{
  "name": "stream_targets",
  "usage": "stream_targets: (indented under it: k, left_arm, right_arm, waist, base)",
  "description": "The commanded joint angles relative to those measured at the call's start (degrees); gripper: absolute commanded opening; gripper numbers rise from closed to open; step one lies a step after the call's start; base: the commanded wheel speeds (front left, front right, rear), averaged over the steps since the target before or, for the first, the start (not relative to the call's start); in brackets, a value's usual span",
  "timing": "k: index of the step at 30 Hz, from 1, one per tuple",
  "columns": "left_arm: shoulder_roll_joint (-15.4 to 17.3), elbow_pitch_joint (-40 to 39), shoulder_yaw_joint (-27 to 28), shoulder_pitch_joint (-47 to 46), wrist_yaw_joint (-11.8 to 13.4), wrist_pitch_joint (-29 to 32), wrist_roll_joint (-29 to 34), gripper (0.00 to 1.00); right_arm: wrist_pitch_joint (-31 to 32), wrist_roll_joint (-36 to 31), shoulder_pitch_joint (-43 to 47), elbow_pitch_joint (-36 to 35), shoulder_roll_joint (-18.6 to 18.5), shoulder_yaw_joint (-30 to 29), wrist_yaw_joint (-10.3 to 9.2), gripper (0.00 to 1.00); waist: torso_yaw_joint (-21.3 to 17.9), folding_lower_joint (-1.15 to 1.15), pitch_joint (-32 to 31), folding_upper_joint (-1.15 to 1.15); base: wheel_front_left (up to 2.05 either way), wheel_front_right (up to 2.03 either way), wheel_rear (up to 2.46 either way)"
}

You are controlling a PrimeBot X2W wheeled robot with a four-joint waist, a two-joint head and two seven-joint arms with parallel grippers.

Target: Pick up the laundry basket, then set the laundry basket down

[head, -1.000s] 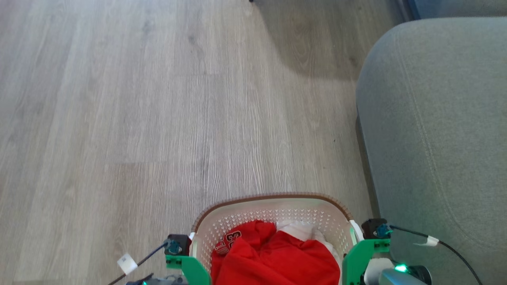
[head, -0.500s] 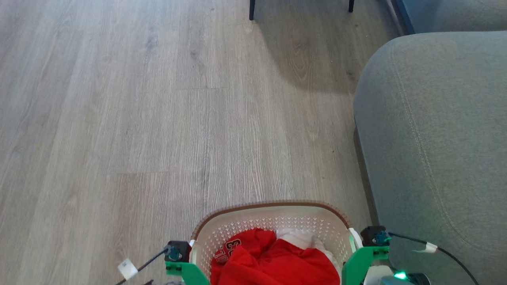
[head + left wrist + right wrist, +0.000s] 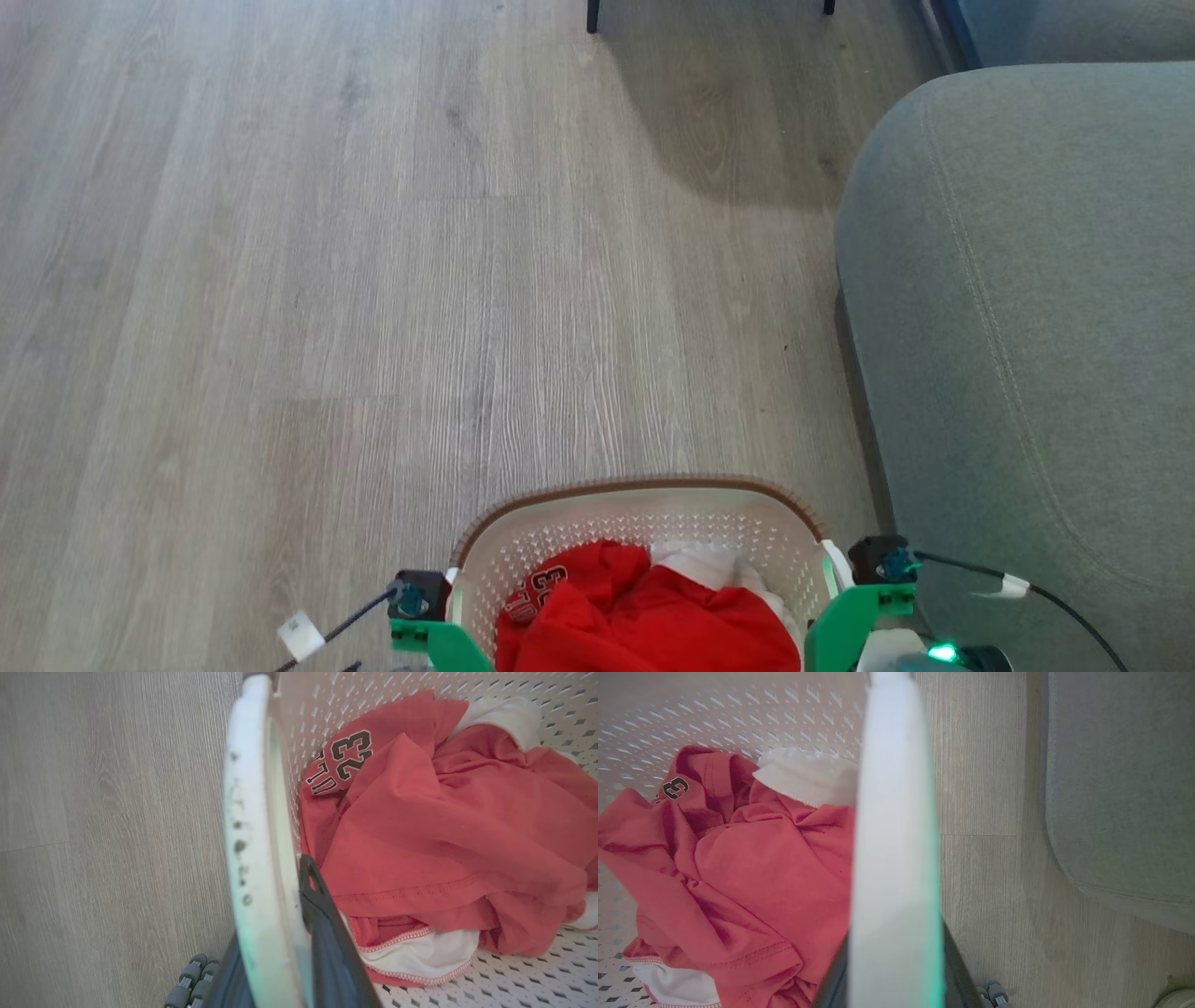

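Note:
The laundry basket (image 3: 644,488) sits at the bottom middle of the head view, cream and perforated with a brown rim. It holds a red jersey (image 3: 434,826) and some white cloth (image 3: 808,779). My left gripper (image 3: 275,956) is shut on the basket's left white handle (image 3: 252,826), with one dark finger (image 3: 322,924) inside the basket wall. My right gripper (image 3: 896,975) is shut on the right white handle (image 3: 896,826), a dark finger showing on each side of it. In the head view the two green wrist mounts flank the basket's sides.
A grey sofa (image 3: 1027,327) stands close on the right, a narrow strip of wood floor (image 3: 280,280) between it and the basket. Two dark furniture legs (image 3: 592,14) stand at the far top. Open floor lies ahead and to the left.
The camera has tilted up a little, so the furniture legs came into view and the basket sits lower in the picture. Both grippers keep their hold on the handles.

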Motion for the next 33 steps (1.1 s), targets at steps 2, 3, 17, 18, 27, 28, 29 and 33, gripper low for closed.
stream_targets:
  k: [2,3,17,18,27,28,29,33]
  left_arm:
    - [2.0,0.3,0.4,-2.2,0.3,-0.7,-0.2,0.0]
    - [2.0,0.4,0.3,-2.3,0.4,-0.7,-0.2,0.0]
    - [2.0,0.9,-0.8,-3.8,0.5,-1.6,-1.4,0.0]
    - [2.0,1.0,-0.8,-4.2,0.6,-1.7,-1.5,0.0]
    - [2.0,2.1,-0.1,-10.7,0.5,-4.2,-1.7,0.0]
    - [2.0,2.3,0.0,-11.6,0.5,-4.5,-1.7,0.0]
    - [2.1,2.4,0.1,-12.6,0.5,-4.8,-1.6,0.0]
    - [2.3,3.0,0.4,-17.4,0.5,-6.1,-1.3,0.0]
  right_arm:
    - [-1.2,0.1,-2.0,-0.4,-0.7,1.5,-0.01,0.0]
    - [-1.3,0.3,-2.1,-0.4,-0.7,1.7,-0.01,0.0]
    - [-2.4,2.1,-4.3,0.1,-0.7,4.0,-0.01,0.0]
    - [-2.5,2.1,-4.7,0.2,-0.7,4.1,-0.01,0.0]
    - [-4.6,1.9,-11.8,1.0,-0.7,4.6,-0.01,0.0]
    - [-4.9,1.8,-12.7,1.1,-0.7,4.6,-0.01,0.0]
    - [-5.1,1.6,-13.7,1.2,-0.7,4.6,-0.01,0.0]
    - [-6.3,1.2,-18.7,1.8,-0.7,4.3,-0.01,0.0]
  waist:
    - [0.0,0.0,0.2,0.0]
    - [-0.1,0.0,0.3,0.0]
    - [-0.3,0.0,2.3,0.0]
    - [-0.3,0.0,2.9,0.0]
    - [-0.4,0.0,10.4,0.0]
    - [-0.4,0.0,11.3,0.0]
    - [-0.4,0.0,12.4,0.0]
    - [-0.4,0.0,18.0,0.0]
  base:
    - [0.0,0.0,0.0]
    - [0.0,0.0,0.0]
    - [0.0,0.0,0.0]
    - [0.0,0.0,0.0]
    - [0.0,0.0,0.0]
    - [0.0,0.0,0.0]
    - [0.0,0.0,0.0]
    - [0.0,0.0,0.0]
